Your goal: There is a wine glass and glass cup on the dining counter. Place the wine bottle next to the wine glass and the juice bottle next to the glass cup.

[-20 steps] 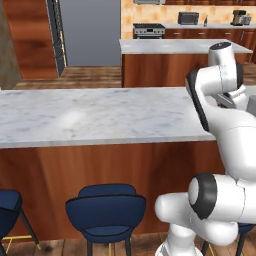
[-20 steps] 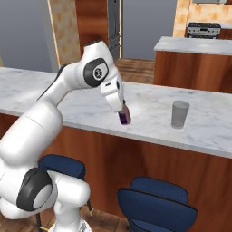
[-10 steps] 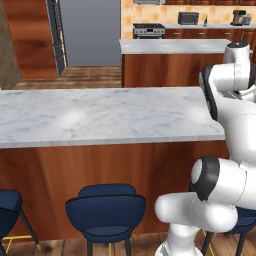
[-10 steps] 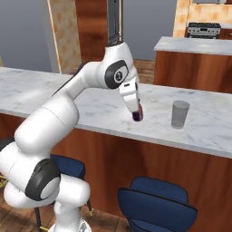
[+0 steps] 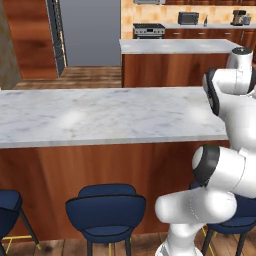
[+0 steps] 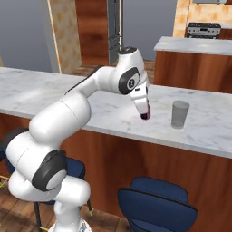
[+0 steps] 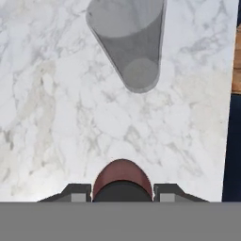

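The juice bottle hangs upright just above the marble table, near its front edge. The fingers pinch it from both sides. The white arm hides most of the bottle, so only its dark red bottom shows. No label can be read. The glass cup stands upright on the table, near the bottle but apart.

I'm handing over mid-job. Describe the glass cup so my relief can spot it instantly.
Find the dining counter, the long marble slab over a reddish wood front with blue stools below. The glass cup stands upright near its front edge, just beyond the gripper. It is a plain, straight-sided grey translucent tumbler, unlike the dark red juice bottle the gripper holds.
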